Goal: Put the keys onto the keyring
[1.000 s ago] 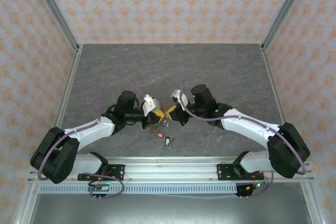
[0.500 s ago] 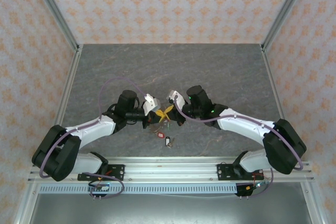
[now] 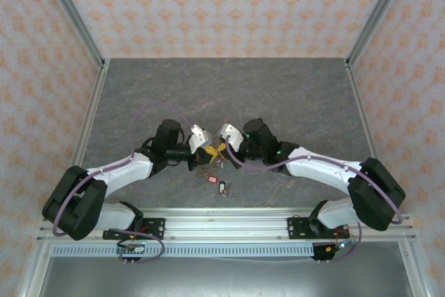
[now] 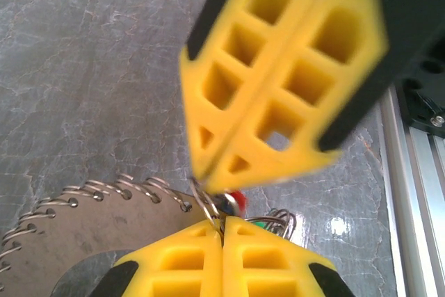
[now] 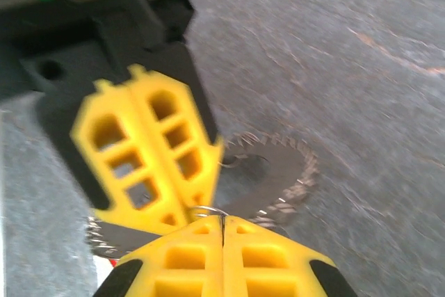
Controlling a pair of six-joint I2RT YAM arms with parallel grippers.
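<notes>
The keyring (image 4: 83, 206), a flat grey-brown ring with a rim of ribbed wire loops, hangs low over the near middle of the surface. The left hand (image 4: 222, 222) is clenched on its rim, yellow pads pressed flat together. The right hand (image 4: 208, 175) meets it tip to tip, pads likewise pressed shut. A thin wire loop (image 4: 206, 202) sits at the seam; whether it is gripped there, I cannot tell. A small red tag (image 4: 237, 202) and a sliver of green show just beside that meeting point, among fine wire rings.

From above, two loose keys lie on the surface just nearer the arm bases: one with a red tag (image 3: 212, 179) and a darker one (image 3: 222, 188) beside it. Both are close to the near aluminium rail (image 3: 229, 224). The two hands sit tightly together, while the far half and both sides of the dark grey, marble-veined surface (image 3: 278, 95) lie open up to the metal frame posts and patterned walls.

The pads are yellow honeycombed plastic on black fingers. In the right wrist view the keyring (image 5: 281, 172) looks toothed and matte behind the left hand (image 5: 196, 203).

Compared with a second ago, the right arm has swung leftward and closed the gap to the left hand. The left arm and the loose keys sit where they were.
</notes>
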